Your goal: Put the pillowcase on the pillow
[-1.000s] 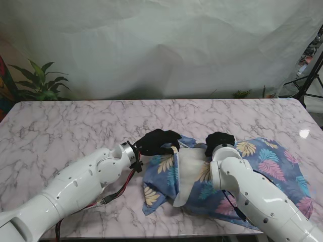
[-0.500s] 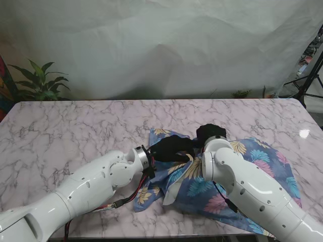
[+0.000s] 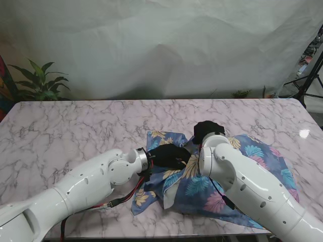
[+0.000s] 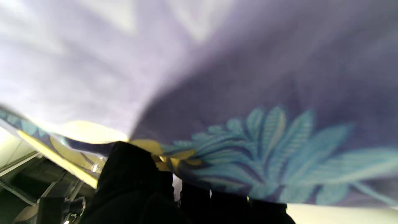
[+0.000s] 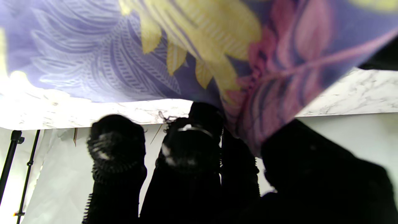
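My left hand [image 3: 169, 157] in its black glove is part open at the open hem of the blue leaf-printed cloth pillowcase [image 3: 252, 161], which lies bunched over the white pillow [image 3: 171, 194] on the marble table [image 3: 75, 131]. The cloth looks light, limp and slippery — best taken at the hem edge. My right hand [image 3: 208, 132] is clamped on the far hem; since a second ago both have drawn the case leftward — the pillow is nearly covered.

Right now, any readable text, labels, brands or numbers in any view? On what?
None readable in any view.
The pillowcase shows only a leaf print, no lettering.
The arms, the left hand, the right hand and the marble table show no visible markings.
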Action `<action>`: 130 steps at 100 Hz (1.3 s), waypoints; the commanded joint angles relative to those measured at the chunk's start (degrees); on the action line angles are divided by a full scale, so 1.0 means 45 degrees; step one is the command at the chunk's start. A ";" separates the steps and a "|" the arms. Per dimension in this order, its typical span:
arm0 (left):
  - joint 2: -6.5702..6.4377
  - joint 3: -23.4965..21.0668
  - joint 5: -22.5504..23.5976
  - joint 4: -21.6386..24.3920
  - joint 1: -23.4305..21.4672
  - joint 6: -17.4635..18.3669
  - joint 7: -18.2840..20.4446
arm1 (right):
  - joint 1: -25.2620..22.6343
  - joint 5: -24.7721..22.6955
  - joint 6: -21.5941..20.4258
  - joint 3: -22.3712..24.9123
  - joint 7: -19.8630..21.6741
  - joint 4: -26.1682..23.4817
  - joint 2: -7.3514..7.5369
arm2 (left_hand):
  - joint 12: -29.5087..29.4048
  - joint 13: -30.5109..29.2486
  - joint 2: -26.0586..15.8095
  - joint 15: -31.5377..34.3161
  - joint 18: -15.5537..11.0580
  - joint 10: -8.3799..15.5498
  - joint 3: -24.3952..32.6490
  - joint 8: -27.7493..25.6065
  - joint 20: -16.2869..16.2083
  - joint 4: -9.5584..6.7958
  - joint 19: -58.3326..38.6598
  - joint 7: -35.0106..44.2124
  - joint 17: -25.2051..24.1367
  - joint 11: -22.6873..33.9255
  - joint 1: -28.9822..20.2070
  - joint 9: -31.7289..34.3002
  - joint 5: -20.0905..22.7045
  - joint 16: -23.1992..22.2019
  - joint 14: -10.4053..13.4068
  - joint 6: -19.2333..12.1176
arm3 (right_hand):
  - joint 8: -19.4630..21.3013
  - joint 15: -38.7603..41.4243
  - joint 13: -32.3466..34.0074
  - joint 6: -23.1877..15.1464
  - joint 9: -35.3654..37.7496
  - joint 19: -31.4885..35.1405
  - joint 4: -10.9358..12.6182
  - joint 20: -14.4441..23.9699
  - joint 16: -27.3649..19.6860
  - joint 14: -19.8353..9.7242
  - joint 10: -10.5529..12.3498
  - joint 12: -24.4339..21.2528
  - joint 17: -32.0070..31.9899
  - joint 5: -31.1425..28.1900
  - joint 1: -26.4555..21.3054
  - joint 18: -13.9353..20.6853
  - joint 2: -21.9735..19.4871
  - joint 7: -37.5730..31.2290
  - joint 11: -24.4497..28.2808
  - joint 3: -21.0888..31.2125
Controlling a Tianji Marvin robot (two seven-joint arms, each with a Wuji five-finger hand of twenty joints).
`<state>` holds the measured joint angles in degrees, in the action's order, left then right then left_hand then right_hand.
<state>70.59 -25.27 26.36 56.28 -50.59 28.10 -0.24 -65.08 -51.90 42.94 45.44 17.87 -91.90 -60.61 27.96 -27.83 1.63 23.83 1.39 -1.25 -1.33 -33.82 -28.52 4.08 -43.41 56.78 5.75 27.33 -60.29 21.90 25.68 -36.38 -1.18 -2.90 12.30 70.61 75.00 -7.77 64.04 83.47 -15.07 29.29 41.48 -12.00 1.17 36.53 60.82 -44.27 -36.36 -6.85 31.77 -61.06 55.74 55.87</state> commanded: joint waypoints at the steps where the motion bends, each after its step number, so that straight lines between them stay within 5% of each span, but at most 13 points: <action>1: -0.0453 -0.0227 -0.0301 0.0357 -0.0083 0.0137 0.1076 | -0.0020 -0.0236 -0.0133 -0.0013 -0.0013 -0.0048 -0.0065 | -0.0429 0.0404 0.0099 -0.0375 0.0218 -0.0339 0.0150 0.0844 -0.0160 -0.0380 0.0380 -0.1733 -0.0313 -0.0553 -0.0316 -0.0938 -0.1225 0.0340 -0.0488 0.1054 | 0.0316 0.1144 0.0316 -0.0440 0.0604 0.0605 -0.0007 0.0076 0.0437 -0.1692 -0.0667 0.0172 0.0474 -0.0561 -0.0576 0.0341 -0.0392 -0.0653 0.0858 0.0362; 14: -0.1098 -0.1393 -0.0261 0.1506 -0.0560 0.0268 0.1758 | 0.0147 -0.0196 -0.0199 -0.0118 0.0073 0.0240 -0.0044 | -0.0920 0.1547 -0.0333 -0.0958 0.0152 -0.0505 0.0283 0.1170 -0.0099 -0.0664 0.1228 -0.4687 -0.0774 -0.1286 0.0671 -0.2261 -0.2190 0.0711 -0.0509 0.1474 | 0.0322 0.1305 0.0327 -0.0423 0.0594 0.0702 -0.0008 0.0096 0.0504 -0.1867 -0.0701 0.0163 0.0512 -0.0566 -0.0583 0.0458 -0.0372 -0.0666 0.0873 0.0372; 27: -0.1707 -0.2919 0.0458 0.2761 -0.1272 0.0550 0.2368 | 0.0330 -0.0109 -0.0179 -0.0221 0.0142 0.0567 -0.0023 | -0.1472 0.2747 0.0396 -0.1349 0.0252 -0.0797 0.0292 0.1443 0.0014 -0.0646 0.1978 -0.6017 -0.1166 -0.2970 0.1175 -0.2629 -0.2632 0.0962 -0.0799 0.1586 | 0.0319 0.1445 0.0317 -0.0411 0.0605 0.0809 -0.0008 0.0121 0.0569 -0.2012 -0.0719 0.0148 0.0536 -0.0569 -0.0595 0.0572 -0.0363 -0.0672 0.0902 0.0386; 49: -0.2210 -0.4614 0.2350 0.4044 -0.2297 0.1337 0.2413 | 0.0663 -0.0042 -0.0083 -0.0395 0.0385 0.0959 0.0038 | -0.0520 0.3547 0.1539 -0.1386 0.0306 -0.0852 0.1034 0.1443 -0.0160 -0.0623 0.2593 -0.6681 -0.1295 -0.4512 0.1276 -0.3167 -0.2907 0.1114 -0.0895 0.1084 | 0.0316 0.1528 0.0313 -0.0425 0.0612 0.0892 -0.0009 0.0135 0.0614 -0.2104 -0.0709 0.0126 0.0555 -0.0575 -0.0593 0.0649 -0.0349 -0.0681 0.0915 0.0400; 60: -0.2375 -0.4975 0.4088 0.4402 -0.2602 0.2059 0.1814 | 0.0782 0.0006 -0.0006 -0.0447 0.0497 0.1073 0.0067 | -0.0260 0.3786 0.3312 -0.1212 0.0208 -0.0870 0.6282 0.1675 -0.0022 -0.0298 0.2632 -0.6891 -0.1313 -0.5144 0.2768 -0.3386 -0.3274 0.1176 -0.0736 0.0697 | 0.0312 0.1537 0.0311 -0.0439 0.0608 0.0918 -0.0013 0.0135 0.0623 -0.2154 -0.0708 0.0117 0.0561 -0.0571 -0.0592 0.0672 -0.0356 -0.0679 0.0920 0.0393; 70: -0.2556 -0.5285 0.4908 0.4842 -0.2873 0.2528 0.1808 | 0.0885 0.0062 0.0052 -0.0492 0.0582 0.1179 0.0090 | -0.0494 0.4184 0.4082 -0.1239 0.0172 -0.1000 0.8014 0.1966 0.0279 -0.0177 0.2652 -0.7184 -0.1474 -0.5552 0.3073 -0.3482 -0.3347 0.1361 -0.0782 0.0562 | 0.0310 0.1558 0.0315 -0.0435 0.0628 0.0938 -0.0011 0.0136 0.0634 -0.2178 -0.0702 0.0112 0.0568 -0.0573 -0.0601 0.0694 -0.0352 -0.0680 0.0931 0.0393; 89: -0.2620 -0.5329 0.4745 0.4937 -0.3121 0.3308 0.1991 | 0.1112 0.0232 0.0202 -0.0646 0.0693 0.1422 0.0123 | -0.1835 0.4724 0.4077 -0.1377 0.0213 -0.1110 0.6693 0.2324 0.0611 -0.0124 0.2924 -0.7447 -0.1808 -0.5788 0.3876 -0.3468 -0.2625 0.1582 -0.0918 0.0181 | 0.0304 0.1562 0.0310 -0.0431 0.0622 0.0964 -0.0009 0.0133 0.0644 -0.2212 -0.0706 0.0100 0.0569 -0.0562 -0.0606 0.0708 -0.0365 -0.0678 0.0932 0.0393; 116: -0.2669 -0.4307 0.6694 0.4973 -0.2753 0.3698 0.0782 | 0.1150 0.0411 0.0386 -0.0589 0.0715 0.1550 0.0148 | -0.0305 0.3664 0.3397 -0.1170 -0.0018 -0.0388 0.5316 0.1383 0.0474 0.0025 0.2580 -0.4721 -0.1294 -0.4307 0.3744 -0.2934 0.0014 0.1530 -0.0583 -0.0989 | 0.0301 0.1566 0.0310 -0.0436 0.0590 0.0968 -0.0007 0.0120 0.0652 -0.2223 -0.0690 0.0084 0.0561 -0.0530 -0.0623 0.0719 -0.0412 -0.0672 0.0925 0.0365; 122: -0.2752 -0.3968 0.6995 0.5055 -0.2511 0.3517 0.0969 | 0.1127 0.0422 0.0414 -0.0539 0.0682 0.1538 0.0145 | -0.0608 0.2559 0.3330 -0.1069 -0.0106 0.0117 0.3035 0.1604 0.0362 0.0056 0.2126 -0.3804 -0.0927 -0.2400 0.2445 -0.1831 0.0858 0.1494 -0.0381 -0.1370 | 0.0297 0.1566 0.0310 -0.0442 0.0575 0.0962 -0.0010 0.0115 0.0653 -0.2222 -0.0686 0.0081 0.0558 -0.0515 -0.0616 0.0704 -0.0430 -0.0667 0.0923 0.0352; 130: -0.2813 -0.3397 0.7080 0.5012 -0.2085 0.3186 0.1260 | 0.1110 0.0390 0.0416 -0.0480 0.0654 0.1534 0.0137 | -0.1115 0.0512 0.2942 -0.1032 -0.0281 0.0831 0.1206 0.1548 0.0361 -0.0174 0.1671 -0.1103 -0.0450 -0.1266 0.2241 0.0316 0.2877 0.1565 -0.0025 -0.2678 | 0.0296 0.1566 0.0310 -0.0448 0.0571 0.0952 -0.0011 0.0108 0.0655 -0.2222 -0.0669 0.0077 0.0555 -0.0508 -0.0610 0.0683 -0.0451 -0.0669 0.0926 0.0333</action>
<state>58.02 -41.63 59.57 78.75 -61.65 43.59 2.72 -59.98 -49.98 44.37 42.96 20.97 -85.21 -60.13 24.22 -19.83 16.90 18.14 1.36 0.07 8.79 -26.36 -26.29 3.03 -34.06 42.58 2.84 17.35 -48.62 17.77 31.83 -29.45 -3.42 -9.66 12.31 73.42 75.11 -7.77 64.03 85.72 -15.07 29.29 42.36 -13.87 1.17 36.54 61.50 -44.27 -36.38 -4.78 31.77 -61.11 56.22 55.85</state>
